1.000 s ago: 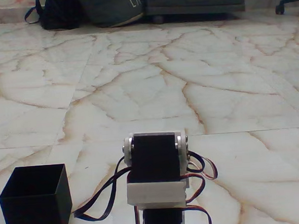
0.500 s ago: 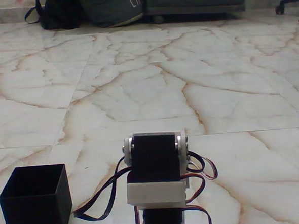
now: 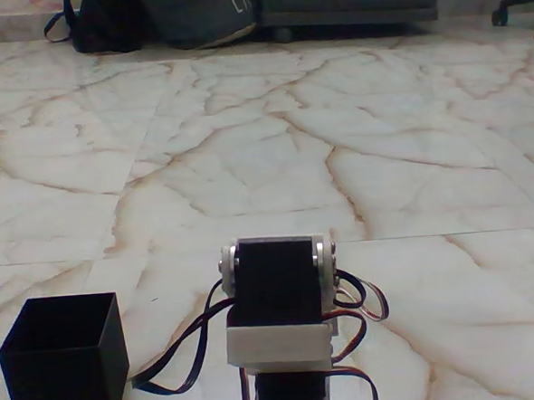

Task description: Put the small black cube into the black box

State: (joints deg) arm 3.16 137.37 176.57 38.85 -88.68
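Low at the fixed view's left, the black box (image 3: 64, 362) stands open-topped beside the folded arm (image 3: 279, 322); its gripper's state cannot be told.

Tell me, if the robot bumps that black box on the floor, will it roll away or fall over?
Probably neither. The black box is cube-shaped with flat sides, so it should not roll. It sits flat and looks as wide as it is tall, so tipping seems unlikely. Its walls look thin and the marble floor looks smooth, so it would likely just slide.
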